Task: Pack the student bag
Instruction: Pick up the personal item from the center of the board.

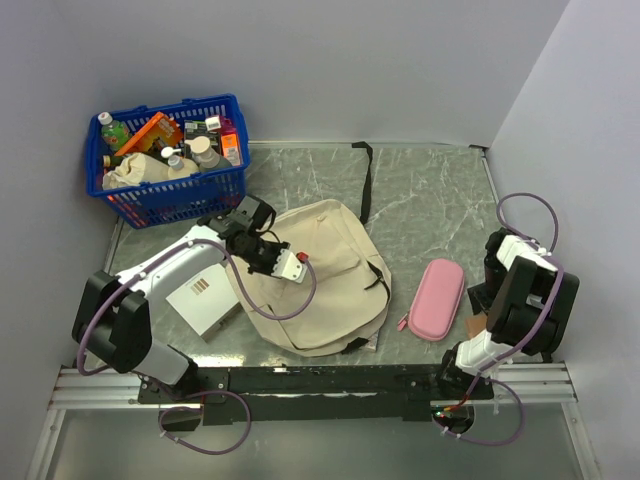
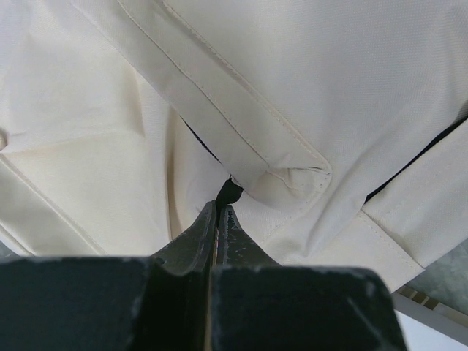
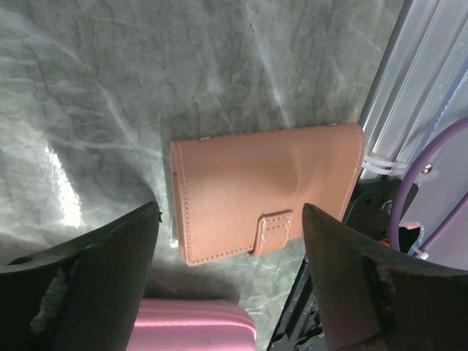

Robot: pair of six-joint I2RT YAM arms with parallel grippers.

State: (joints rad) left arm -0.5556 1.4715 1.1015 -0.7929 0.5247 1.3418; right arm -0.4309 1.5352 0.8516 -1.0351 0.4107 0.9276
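The left gripper (image 2: 219,208) has its jaws pressed tight together, and a small black tab (image 2: 231,191) on the student bag (image 1: 330,250) pokes out right at their tips, seemingly nipped between them. Around the tab the left wrist view shows smooth cream-beige cloth: a stitched flap runs diagonally from the far left down to a rounded end just right of the tab, with a thin dark gap opening beneath the flap's edge. A second dark slit shows further right, under another folded band of the same fabric.

From above, the bag lies flat on the table (image 1: 430,200), left of centre, its rounded body wider than anything else there. One black strap (image 1: 367,180) trails away from its far edge, and a thinner black line curves along its right side. The left arm reaches over the bag's left part.

The right gripper (image 3: 230,212) stands with its jaws well apart, hovering over a tan leather wallet (image 3: 267,190) that lies closed on the table at the near right. A pink pouch (image 1: 435,298) lies between the bag and the wallet. A white box (image 1: 205,295) sits just left of the bag, and a blue basket (image 1: 170,200) of bottles and packets sits at the far left.
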